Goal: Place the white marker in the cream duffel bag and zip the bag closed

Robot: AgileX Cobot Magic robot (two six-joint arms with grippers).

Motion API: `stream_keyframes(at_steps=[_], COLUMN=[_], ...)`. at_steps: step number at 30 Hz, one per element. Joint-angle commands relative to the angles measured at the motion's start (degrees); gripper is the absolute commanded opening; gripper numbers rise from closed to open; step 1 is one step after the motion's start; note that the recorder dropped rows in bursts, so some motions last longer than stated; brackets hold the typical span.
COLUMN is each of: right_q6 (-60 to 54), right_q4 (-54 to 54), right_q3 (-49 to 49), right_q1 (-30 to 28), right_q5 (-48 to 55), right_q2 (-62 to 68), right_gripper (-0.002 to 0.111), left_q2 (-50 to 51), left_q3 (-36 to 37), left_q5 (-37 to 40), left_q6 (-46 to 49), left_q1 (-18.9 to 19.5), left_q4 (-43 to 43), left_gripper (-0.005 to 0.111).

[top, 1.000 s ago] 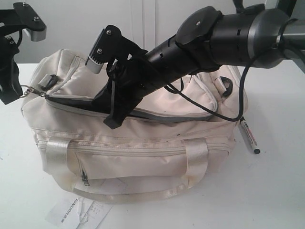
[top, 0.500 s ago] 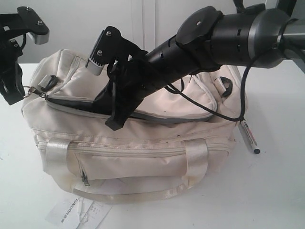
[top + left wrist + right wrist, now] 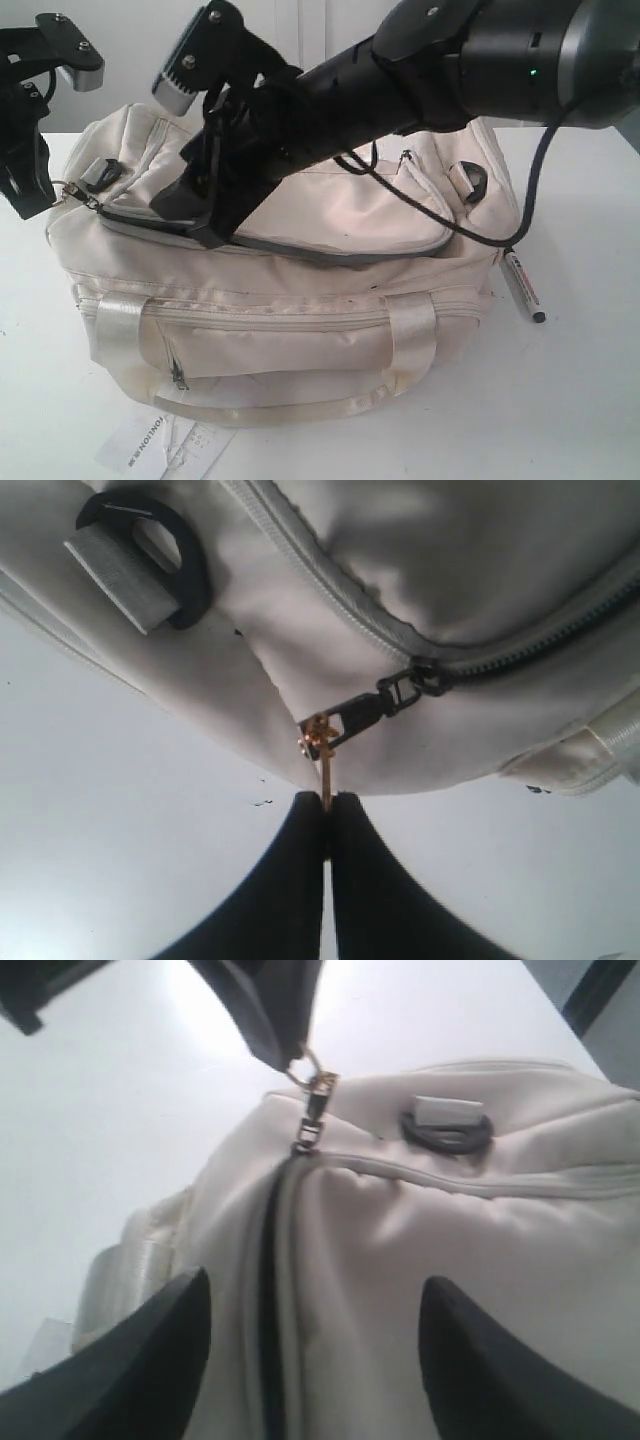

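Bag [image 3: 300,300] in the middle of the white desk [image 3: 590,400], front pocket and satin handles toward the exterior camera. Top zip undone along the front edge of the flap, with a dark gap showing beneath. Marker [image 3: 521,284] outside the bag, flat on the desk just beside the bag's right end, one black end pointing to the front.

Left gripper [image 3: 327,798] at the bag's left end, fingers pressed together and pinching the tab of the gold zip pull [image 3: 345,720]. Pull drawn out straight from the slider at the corner of the zip. Black D-ring [image 3: 150,555] with its webbing loop close by on the same end.

Right arm stretched across from the right, above the top flap. Right gripper [image 3: 312,1290] spread wide with nothing between the fingers, low over the open zip line toward the bag's left end. Touching the fabric or just clear of it: cannot tell.

Printed paper tag [image 3: 160,445] on the desk at the front, partly tucked under the bag's lower edge.
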Motion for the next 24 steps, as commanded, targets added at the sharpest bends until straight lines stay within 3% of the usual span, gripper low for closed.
stream_keyframes(at_steps=[1, 15, 21, 24], right_q6=[0.09, 0.09, 0.09, 0.09], right_q4=[0.55, 0.29, 0.29, 0.29], right_q3=[-0.17, -2.16, -2.29, -2.29], right_q1=[3.51, 5.88, 5.88, 5.88], right_q5=[-4.11, -11.45, -12.29, -12.51], right_q2=[2.27, 7.57, 9.02, 9.0], right_gripper=[0.058, 0.057, 0.043, 0.022], left_q2=[-0.62, -0.62, -0.62, -0.62], left_q3=[0.08, 0.08, 0.08, 0.08], left_q5=[0.62, 0.73, 0.73, 0.73], left_q6=[-0.58, -0.48, -0.48, -0.48], left_q1=[0.27, 0.27, 0.27, 0.27], left_q4=[-0.81, -1.54, -1.7, -1.7], left_gripper=[0.0, 0.0, 0.0, 0.0])
